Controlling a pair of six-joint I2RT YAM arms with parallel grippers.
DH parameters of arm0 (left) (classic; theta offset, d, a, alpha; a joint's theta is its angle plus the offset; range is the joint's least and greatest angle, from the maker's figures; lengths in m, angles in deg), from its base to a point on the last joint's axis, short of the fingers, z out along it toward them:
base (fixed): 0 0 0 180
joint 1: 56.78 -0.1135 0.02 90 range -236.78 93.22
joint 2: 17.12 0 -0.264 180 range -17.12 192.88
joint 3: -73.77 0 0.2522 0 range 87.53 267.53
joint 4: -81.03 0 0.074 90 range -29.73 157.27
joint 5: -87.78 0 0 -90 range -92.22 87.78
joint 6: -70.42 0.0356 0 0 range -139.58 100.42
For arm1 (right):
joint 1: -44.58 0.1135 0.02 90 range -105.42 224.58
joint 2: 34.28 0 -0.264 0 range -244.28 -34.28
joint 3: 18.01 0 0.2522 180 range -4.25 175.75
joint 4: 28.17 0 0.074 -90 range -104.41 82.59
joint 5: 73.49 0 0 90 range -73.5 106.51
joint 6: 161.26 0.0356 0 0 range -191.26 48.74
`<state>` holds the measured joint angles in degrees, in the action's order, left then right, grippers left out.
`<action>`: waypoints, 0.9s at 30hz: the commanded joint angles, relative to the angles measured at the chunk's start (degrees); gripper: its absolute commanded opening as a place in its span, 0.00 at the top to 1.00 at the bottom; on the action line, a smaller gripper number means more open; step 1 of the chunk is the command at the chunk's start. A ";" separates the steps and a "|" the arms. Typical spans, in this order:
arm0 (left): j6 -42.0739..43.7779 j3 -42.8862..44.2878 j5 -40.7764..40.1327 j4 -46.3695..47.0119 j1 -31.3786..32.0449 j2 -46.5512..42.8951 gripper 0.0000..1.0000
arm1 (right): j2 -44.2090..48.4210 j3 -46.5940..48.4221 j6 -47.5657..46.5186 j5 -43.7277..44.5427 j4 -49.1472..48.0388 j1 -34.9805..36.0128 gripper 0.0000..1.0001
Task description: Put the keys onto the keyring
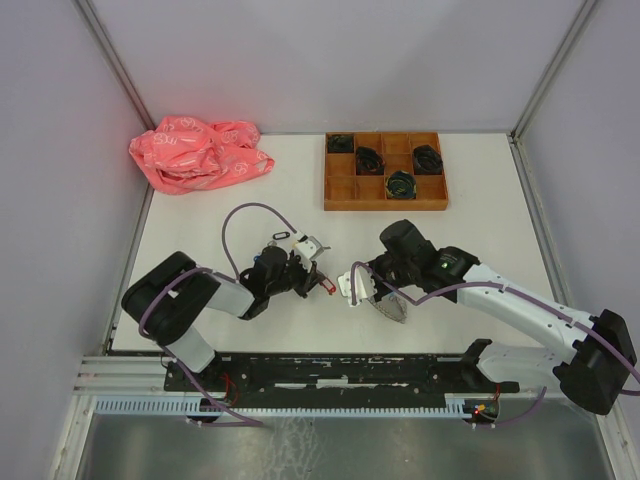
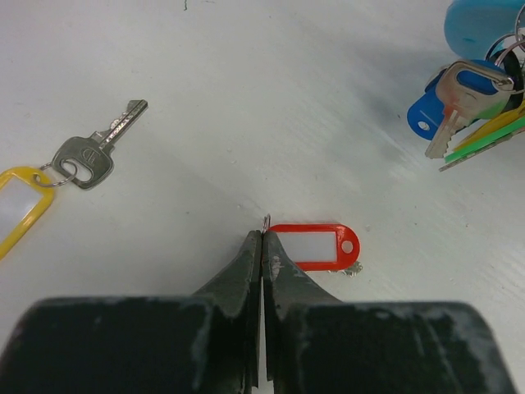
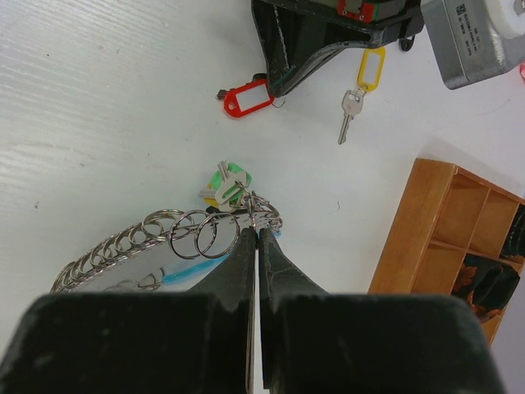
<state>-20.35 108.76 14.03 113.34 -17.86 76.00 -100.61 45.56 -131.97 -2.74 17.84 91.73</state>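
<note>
Your left gripper (image 2: 262, 234) pinches red-tagged key (image 2: 316, 246); right gripper (image 3: 256, 230) clamps keyring (image 3: 148, 238). Bare white table (image 1: 290, 190) beyond, wooden tray (image 1: 386, 205) far right.

Yellow tag (image 2: 18, 205) cut by frame edge (left wrist); keyring (image 2: 484, 25) likewise.

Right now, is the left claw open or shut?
Shut: in the left wrist view the left claw has its fingertips pressed together, a metal sliver pinched between them beside the red tag.
</note>
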 commanded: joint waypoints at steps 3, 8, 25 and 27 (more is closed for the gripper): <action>3.20 0.50 1.70 1.27 -0.16 -2.85 0.97 | 0.37 3.12 0.39 -0.88 -0.27 0.33 0.99; 3.63 -0.47 3.06 3.00 -0.16 -6.81 0.97 | 0.49 3.30 0.45 -0.46 0.07 0.30 0.99; 10.81 -4.65 6.79 3.27 2.82 -26.14 0.97 | 1.48 4.19 5.65 3.63 -1.94 0.30 0.99; 11.95 -4.87 4.80 2.29 4.46 -27.82 0.97 | 2.11 3.69 6.13 4.06 -2.86 0.30 0.99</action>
<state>-13.60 104.63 20.48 114.49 -15.70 51.43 -100.61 47.04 -128.04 0.12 18.87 91.73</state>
